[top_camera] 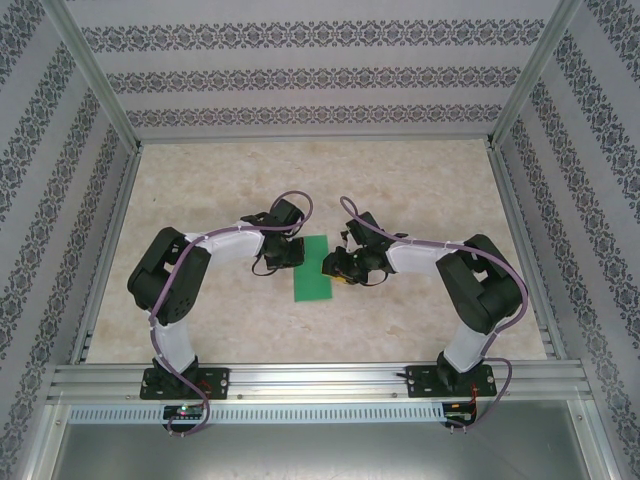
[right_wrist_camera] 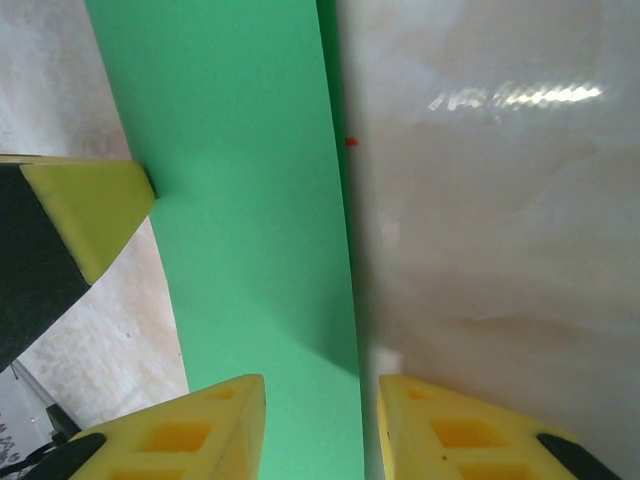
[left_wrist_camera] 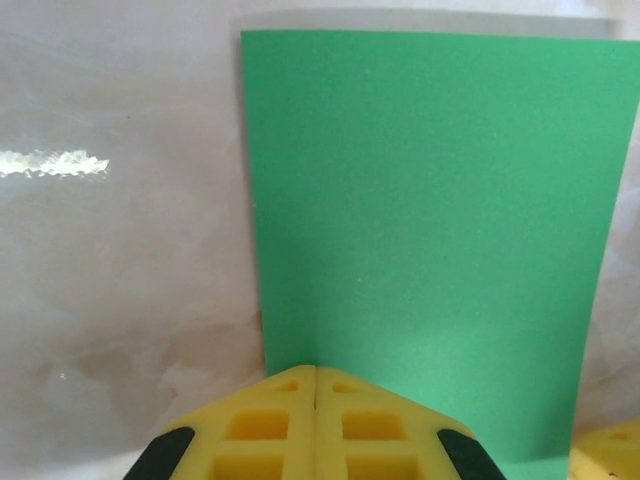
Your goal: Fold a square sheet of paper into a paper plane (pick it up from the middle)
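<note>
beige table (top_camera: pixel 400 190), centre frame: two grippers, one green sheet (top_camera: pixel 313 268). left gripper (left_wrist_camera: pixel 316 370), fingers together, at its left edge; the sheet's long axis runs top to bottom; right gripper (right_wrist_camera: pixel 321 380), fingers apart, straddles its right edge.

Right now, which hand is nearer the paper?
The left hand, narrowly: shut, it has its tip at one edge of the paper. The right hand, open, straddles the opposite edge.

The sheet of paper (top_camera: pixel 313 268) lies on the desk (top_camera: pixel 400 180), the left claw (top_camera: pixel 289 254) at its left edge, the right claw (top_camera: pixel 336 268) at its right.
</note>
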Tool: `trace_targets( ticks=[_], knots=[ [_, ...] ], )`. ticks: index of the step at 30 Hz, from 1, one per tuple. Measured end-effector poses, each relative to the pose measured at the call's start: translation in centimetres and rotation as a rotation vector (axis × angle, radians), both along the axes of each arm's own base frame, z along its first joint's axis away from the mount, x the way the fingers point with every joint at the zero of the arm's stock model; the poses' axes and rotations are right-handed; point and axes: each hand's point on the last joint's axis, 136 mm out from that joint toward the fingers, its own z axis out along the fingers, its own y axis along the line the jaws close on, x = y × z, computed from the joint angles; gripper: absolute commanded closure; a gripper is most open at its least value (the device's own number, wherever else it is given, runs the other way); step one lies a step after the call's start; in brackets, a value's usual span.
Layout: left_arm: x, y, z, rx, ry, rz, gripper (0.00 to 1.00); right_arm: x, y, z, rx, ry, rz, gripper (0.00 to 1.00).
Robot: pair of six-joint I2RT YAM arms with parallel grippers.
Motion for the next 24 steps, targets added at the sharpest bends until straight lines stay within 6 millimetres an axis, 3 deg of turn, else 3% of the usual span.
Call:
trace_targets(
  ticks=[24],
  knots=[
    [0.0, 0.1, -0.1, 0.001, -0.009, -0.027, 1.00, 0.6, 1.3, 0.8, 0.089, 0.000, 0.000, 0.70]
  ],
)
